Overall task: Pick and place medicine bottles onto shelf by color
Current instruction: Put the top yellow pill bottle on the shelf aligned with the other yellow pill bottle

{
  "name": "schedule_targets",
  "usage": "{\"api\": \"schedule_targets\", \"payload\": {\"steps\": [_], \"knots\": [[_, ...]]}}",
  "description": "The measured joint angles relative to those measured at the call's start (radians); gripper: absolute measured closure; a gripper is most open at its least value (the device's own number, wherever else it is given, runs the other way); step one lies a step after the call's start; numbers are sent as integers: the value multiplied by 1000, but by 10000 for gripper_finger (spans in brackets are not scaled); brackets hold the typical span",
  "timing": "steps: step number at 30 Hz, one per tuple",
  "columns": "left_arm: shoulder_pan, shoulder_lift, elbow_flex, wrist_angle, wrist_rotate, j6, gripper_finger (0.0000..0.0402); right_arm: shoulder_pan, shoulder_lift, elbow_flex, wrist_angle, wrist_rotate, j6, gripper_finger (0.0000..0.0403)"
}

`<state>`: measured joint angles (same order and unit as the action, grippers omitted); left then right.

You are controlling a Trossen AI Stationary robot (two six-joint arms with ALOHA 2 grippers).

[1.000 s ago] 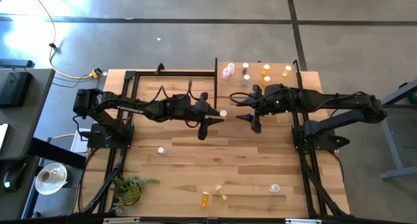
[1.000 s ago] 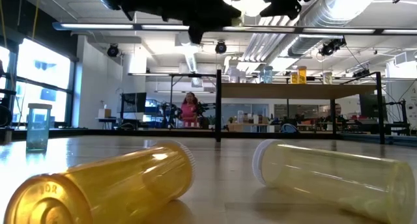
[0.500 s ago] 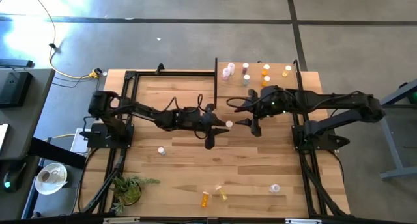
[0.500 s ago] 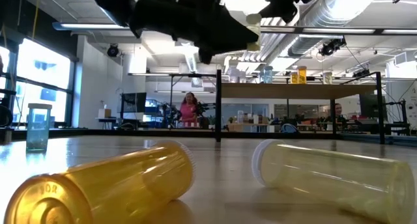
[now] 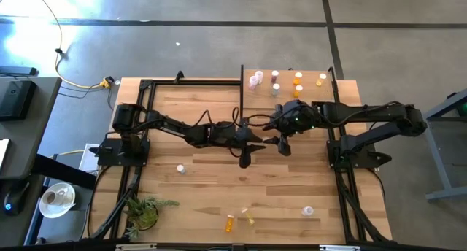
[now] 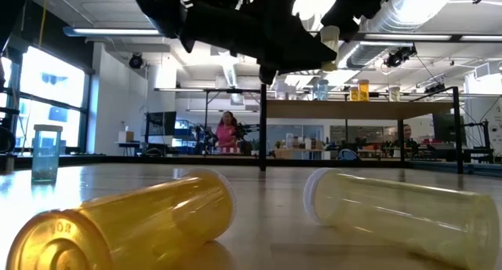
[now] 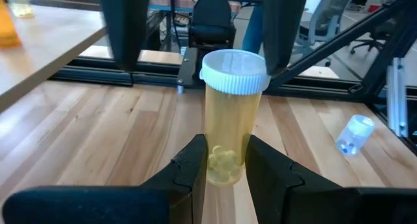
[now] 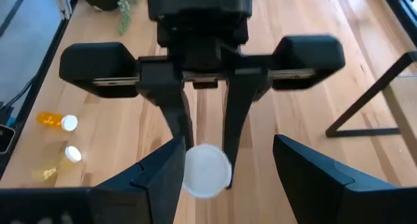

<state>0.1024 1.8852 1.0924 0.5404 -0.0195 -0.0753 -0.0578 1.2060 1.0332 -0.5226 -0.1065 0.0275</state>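
Above desk centre: left pincer (image 7: 225, 160), closed on upright pale-yellow, white-capped pill bottle (image 7: 230, 113).
Facing it: right pincer (image 8: 225, 160), spread wide, nothing gripped.

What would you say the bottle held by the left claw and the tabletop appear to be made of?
The yellow bottle in the left claw looks like translucent glossy plastic, since pills show through it; its ribbed white cap looks opaque plastic. The tabletop looks like light wood planks with visible grain, matte.

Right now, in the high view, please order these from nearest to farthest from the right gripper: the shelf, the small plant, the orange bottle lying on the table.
1. Shelf, just behind the right gripper.
2. Orange bottle, at the table's front edge.
3. Small plant, front left corner.
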Motion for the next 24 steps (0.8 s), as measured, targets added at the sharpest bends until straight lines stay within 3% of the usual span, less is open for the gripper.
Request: {"api": "schedule_targets", "payload": {"steps": [16, 24], "knots": [[3, 0, 1, 15, -68, 0, 321, 1, -1, 0, -36, 20, 2, 180], [9, 0, 1, 33, -68, 0, 321, 1, -1, 0, -35, 20, 21, 245]]}}
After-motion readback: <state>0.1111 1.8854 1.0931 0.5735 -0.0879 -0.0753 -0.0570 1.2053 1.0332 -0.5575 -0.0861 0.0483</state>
